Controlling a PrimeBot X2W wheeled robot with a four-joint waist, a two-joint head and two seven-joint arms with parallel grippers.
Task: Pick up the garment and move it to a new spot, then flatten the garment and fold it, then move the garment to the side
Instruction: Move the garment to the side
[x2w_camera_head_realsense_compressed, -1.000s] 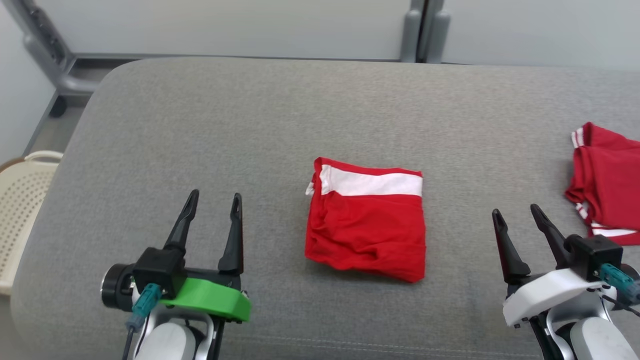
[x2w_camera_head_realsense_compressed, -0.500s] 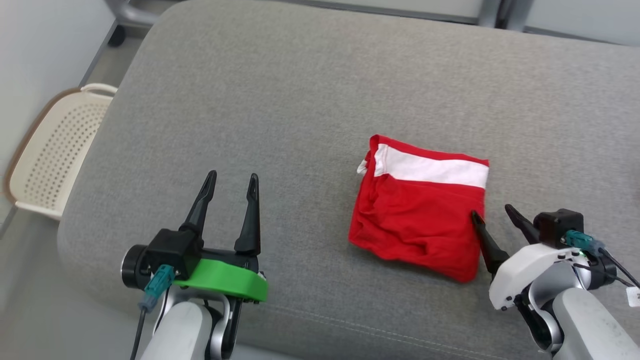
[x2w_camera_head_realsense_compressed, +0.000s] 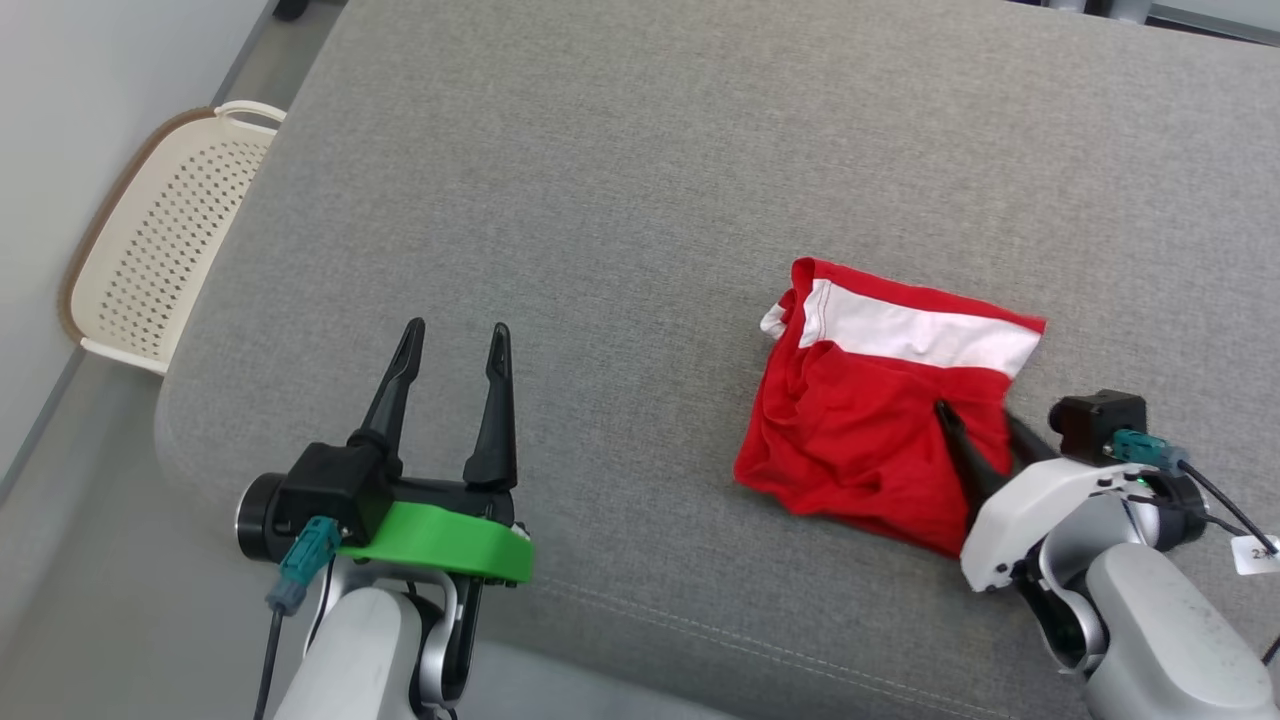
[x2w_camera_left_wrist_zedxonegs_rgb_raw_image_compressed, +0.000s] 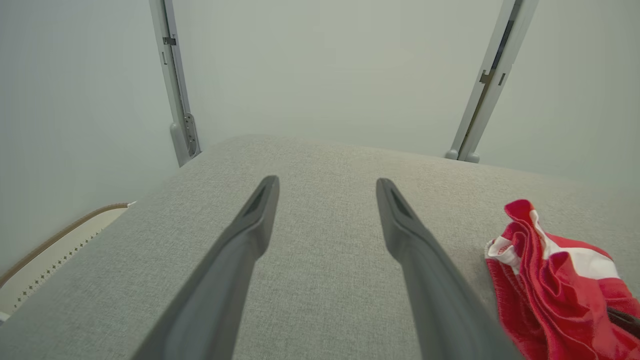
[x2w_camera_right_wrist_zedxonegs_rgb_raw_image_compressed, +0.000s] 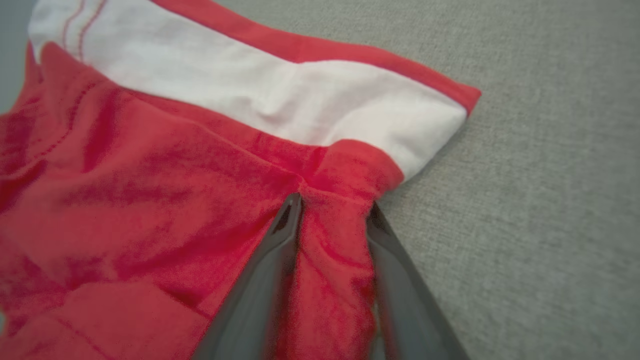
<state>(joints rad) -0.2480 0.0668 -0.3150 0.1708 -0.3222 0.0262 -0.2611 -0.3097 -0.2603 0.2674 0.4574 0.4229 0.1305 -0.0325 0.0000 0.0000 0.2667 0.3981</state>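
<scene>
Grey upholstered cushion (x2w_camera_head_realsense_compressed: 620, 200), with the folded red garment (x2w_camera_head_realsense_compressed: 850, 450) lying toward its right front. The cloth looks soft, light and limp, so it is best pinched through all layers at an edge. Its slightly longer axis runs across the cushion, white band (x2w_camera_head_realsense_compressed: 920, 335) on the far side. Right gripper (x2w_camera_head_realsense_compressed: 975, 415) is closing on the garment's right edge. Left gripper (x2w_camera_head_realsense_compressed: 457, 330), jaws spread, hovers over the cushion's left front.

Red garment (x2w_camera_head_realsense_compressed: 850, 450) with 1 white band — grey woven cushion (x2w_camera_head_realsense_compressed: 600, 200), cream perforated basket (x2w_camera_head_realsense_compressed: 160, 240), green-collared left claw (x2w_camera_head_realsense_compressed: 457, 328).
</scene>
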